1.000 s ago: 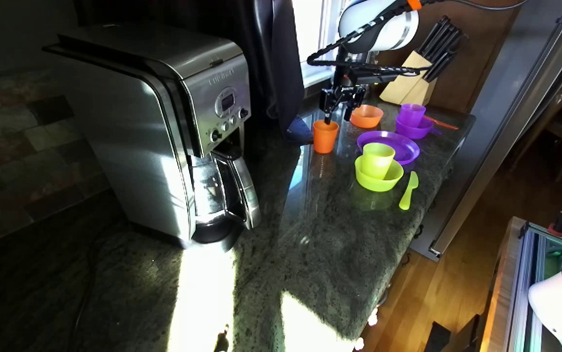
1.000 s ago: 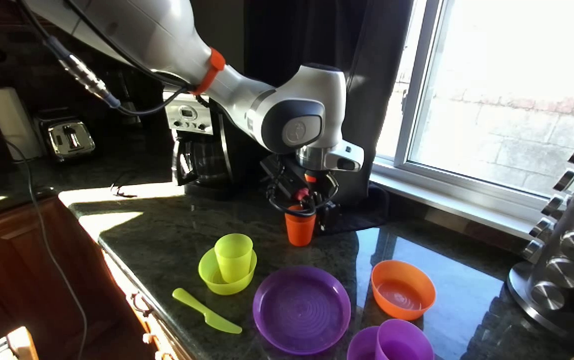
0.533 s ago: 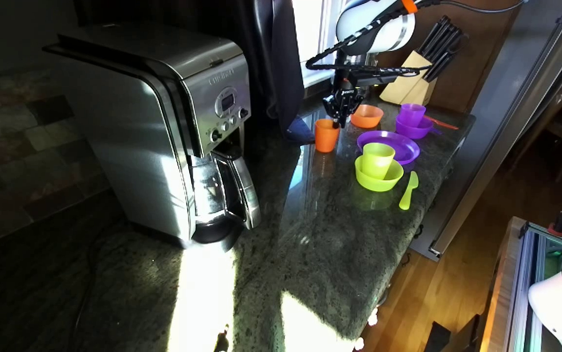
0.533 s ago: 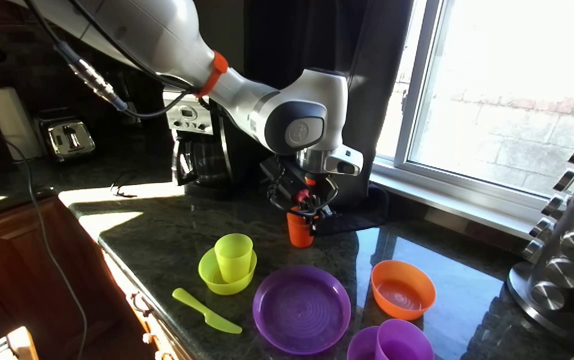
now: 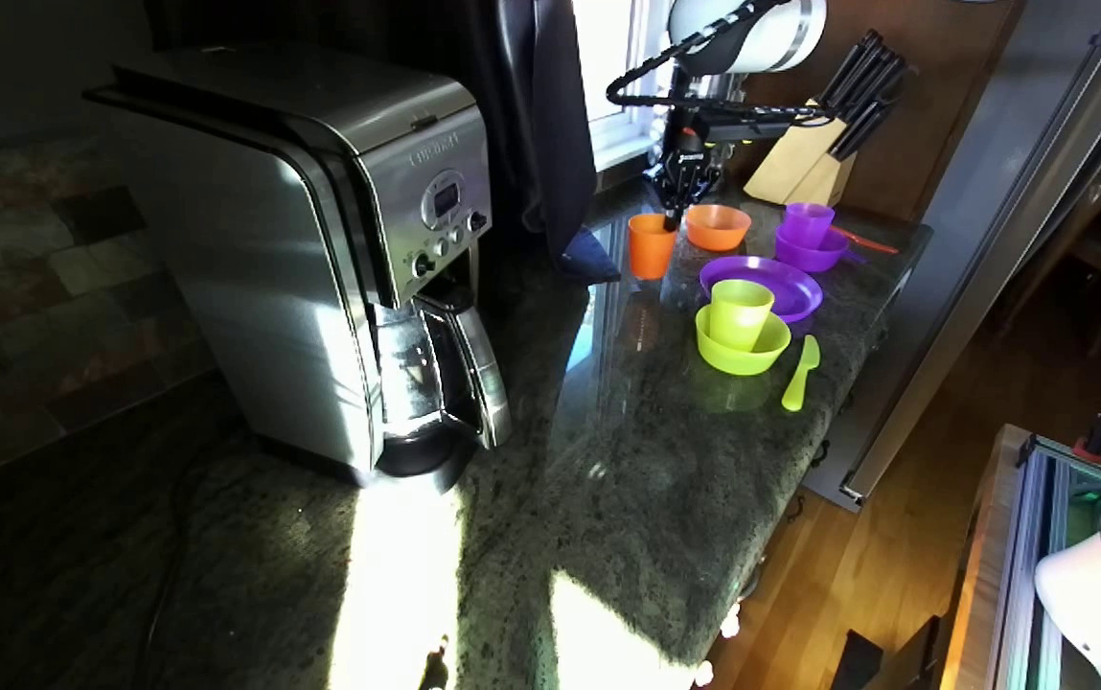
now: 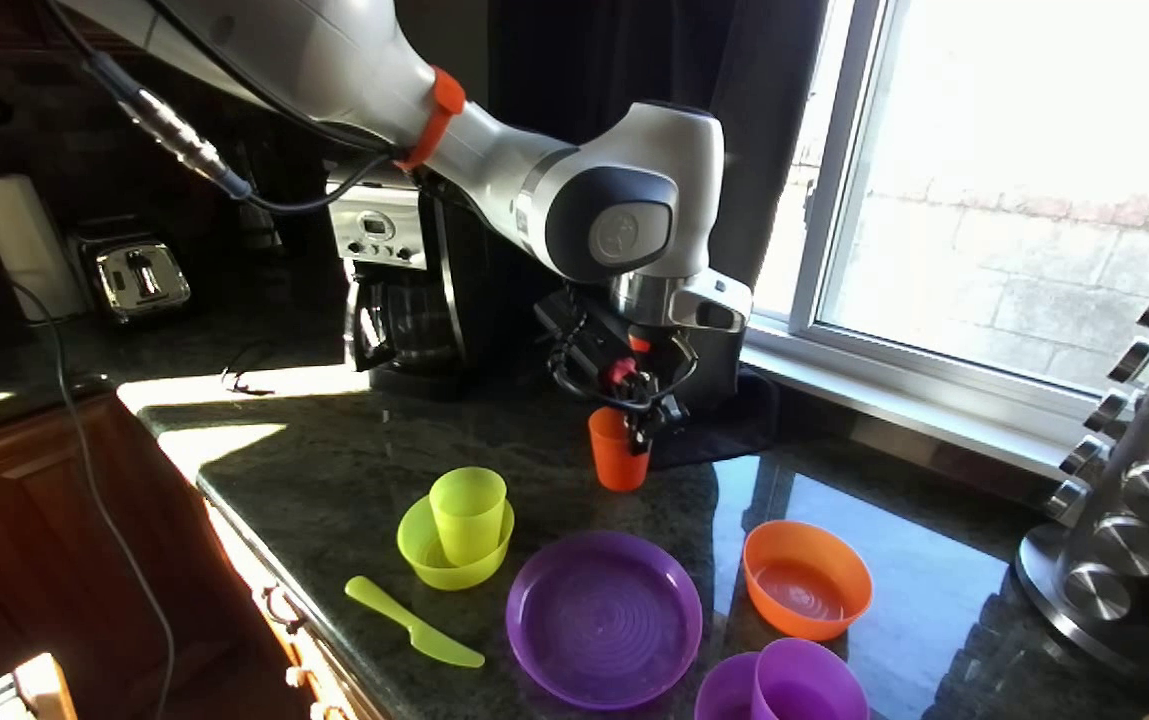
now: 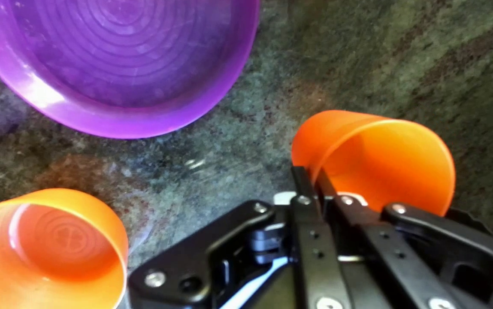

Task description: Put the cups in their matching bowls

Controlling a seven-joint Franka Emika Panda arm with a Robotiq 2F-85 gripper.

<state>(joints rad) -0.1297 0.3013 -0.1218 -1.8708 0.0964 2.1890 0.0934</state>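
The orange cup is pinched by its rim in my gripper, one finger inside the wall and the other outside. In an exterior view the cup hangs slightly tilted, a little above the counter, with its reflection apart below it. The orange bowl holds nothing and lies beyond the purple plate's edge; in the wrist view this bowl is at lower left. A lime cup stands inside the lime bowl. The purple cup sits in the purple bowl.
A purple plate lies between the lime and orange bowls. Near the counter edge is a green knife. A coffee maker, a knife block, a spice rack and a dark curtain stand around the counter.
My gripper has closed from wide apart onto the orange cup's rim. Cup and gripper have risen a little and shifted toward the orange bowl's side. The other cups and bowls have not moved.
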